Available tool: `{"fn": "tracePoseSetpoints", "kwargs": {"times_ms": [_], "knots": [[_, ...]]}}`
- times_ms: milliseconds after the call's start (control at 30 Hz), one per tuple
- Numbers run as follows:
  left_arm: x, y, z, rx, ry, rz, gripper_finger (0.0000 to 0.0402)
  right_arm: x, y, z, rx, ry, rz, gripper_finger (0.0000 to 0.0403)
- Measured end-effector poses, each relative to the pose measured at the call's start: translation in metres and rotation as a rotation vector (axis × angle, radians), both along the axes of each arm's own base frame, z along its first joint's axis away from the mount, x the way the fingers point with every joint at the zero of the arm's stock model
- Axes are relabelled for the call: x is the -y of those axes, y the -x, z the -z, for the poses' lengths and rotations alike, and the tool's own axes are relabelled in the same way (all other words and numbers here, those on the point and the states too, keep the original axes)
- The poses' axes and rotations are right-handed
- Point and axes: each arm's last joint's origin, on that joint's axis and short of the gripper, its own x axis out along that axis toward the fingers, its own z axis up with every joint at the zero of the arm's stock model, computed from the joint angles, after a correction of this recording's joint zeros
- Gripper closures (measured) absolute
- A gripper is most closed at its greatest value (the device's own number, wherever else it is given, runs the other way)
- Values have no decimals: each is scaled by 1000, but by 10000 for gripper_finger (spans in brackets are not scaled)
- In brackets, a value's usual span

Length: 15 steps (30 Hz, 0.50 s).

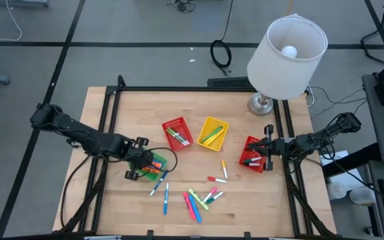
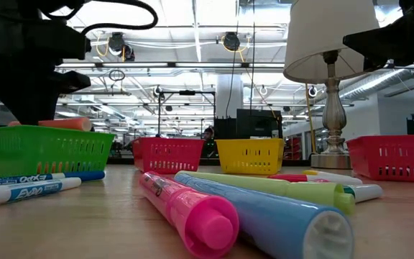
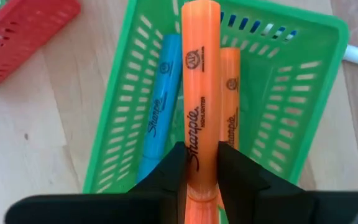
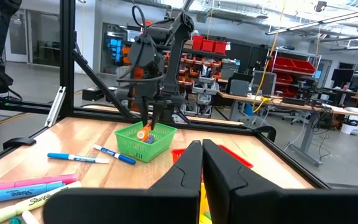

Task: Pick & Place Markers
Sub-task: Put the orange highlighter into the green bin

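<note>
Two left fingers (image 3: 201, 180) clamp an orange "Sharpie" highlighter (image 3: 201, 93) over the green basket (image 3: 303, 118); right fingers (image 4: 202, 163) together

An orange marker (image 3: 201, 93) is lying lengthwise over the green basket (image 3: 303, 106), pinched between the left gripper's (image 3: 202, 168) fingers (image 3: 166, 177). A blue marker (image 3: 160, 106) and another orange one (image 3: 230, 99) are resting inside that basket. More markers (image 1: 195, 200) are lying scattered on the counter (image 1: 259, 207) nearby.
</note>
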Motion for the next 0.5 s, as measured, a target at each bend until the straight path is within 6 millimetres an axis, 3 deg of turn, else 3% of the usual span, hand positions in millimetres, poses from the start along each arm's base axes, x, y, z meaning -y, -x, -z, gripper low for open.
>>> {"fn": "tracePoseSetpoints", "kwargs": {"times_ms": [300,500], "knots": [[0,0,0,2,17,-59,322,0,0,0,1,-9,-1,403],[-1,0,0,1,32,-106,287,0,0,0,1,-11,-1,403]]}}
